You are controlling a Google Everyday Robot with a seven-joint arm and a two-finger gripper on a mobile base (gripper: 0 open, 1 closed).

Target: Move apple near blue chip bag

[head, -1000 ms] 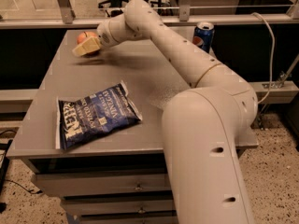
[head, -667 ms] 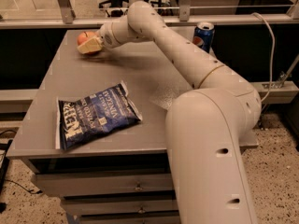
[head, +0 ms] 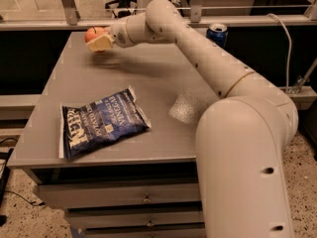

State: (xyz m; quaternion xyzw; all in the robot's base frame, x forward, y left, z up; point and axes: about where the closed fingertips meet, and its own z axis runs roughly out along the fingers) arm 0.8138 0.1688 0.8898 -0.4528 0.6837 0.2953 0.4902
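Note:
The apple (head: 92,33), small and orange-red, is at the far left corner of the grey table (head: 158,78). My gripper (head: 99,40) is reached across the table and is shut on the apple, holding it a little above the tabletop, with a shadow under it. The pale fingers (head: 100,43) cover the apple's lower right side. The blue chip bag (head: 101,124), dark blue with white lettering, lies flat near the table's front left edge, well apart from the apple.
A blue Pepsi can (head: 217,33) stands at the table's far right edge. My arm (head: 198,48) spans the table from the right. Drawers (head: 124,200) sit under the table. A metal rail (head: 49,25) runs behind it.
The gripper with the apple has risen slightly and shifted a little right off the far left corner. The chip bag and can have not moved.

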